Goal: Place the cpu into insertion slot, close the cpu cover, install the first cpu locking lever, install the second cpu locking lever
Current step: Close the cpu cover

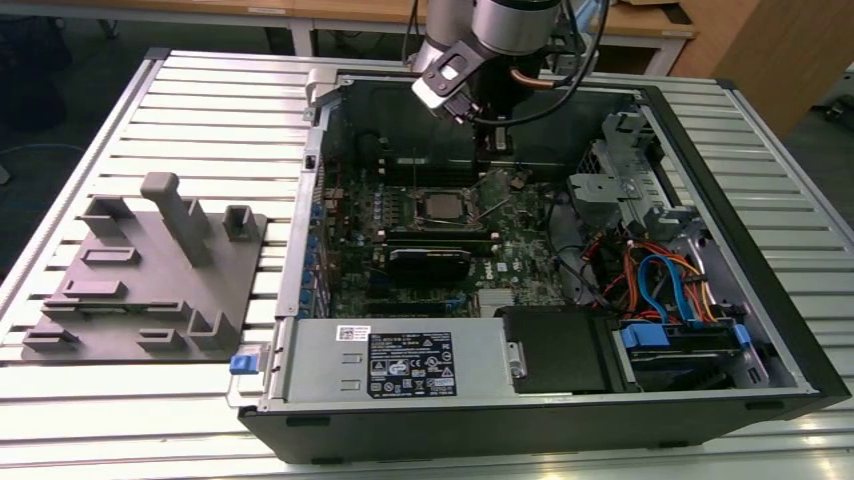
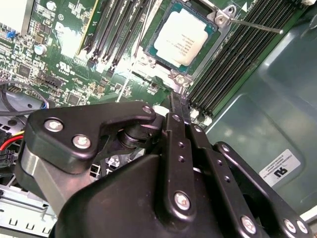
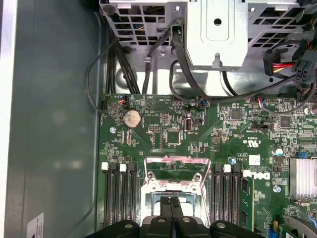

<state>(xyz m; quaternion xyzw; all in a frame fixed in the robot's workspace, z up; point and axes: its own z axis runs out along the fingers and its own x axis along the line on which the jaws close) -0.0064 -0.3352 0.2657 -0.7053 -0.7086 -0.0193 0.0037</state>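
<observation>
The cpu [image 2: 181, 37], a square chip with a dull silver top, lies in the insertion slot [image 2: 148, 47] on the green motherboard. In the first wrist view the cpu cover [image 3: 174, 162], a silvery frame with a window, looks swung back off the insertion slot [image 3: 148, 198]. A thin locking lever [image 2: 255, 26] sticks out free from one corner of the slot. My gripper [image 2: 174, 101] hangs just above the slot's edge, fingertips pressed together and holding nothing. It is also in the first wrist view [image 3: 171, 203]. In the exterior view my gripper [image 1: 491, 140] hangs over the back of the open case, behind the slot [image 1: 441, 205].
Black memory slots [image 3: 119, 198] flank the socket on both sides. A metal drive cage [image 3: 218, 34] and cable bundles [image 1: 654, 280] fill one side of the case. A grey power-supply box [image 1: 394, 365] sits at the front. A grey fixture plate [image 1: 147, 280] lies at the exterior view's left.
</observation>
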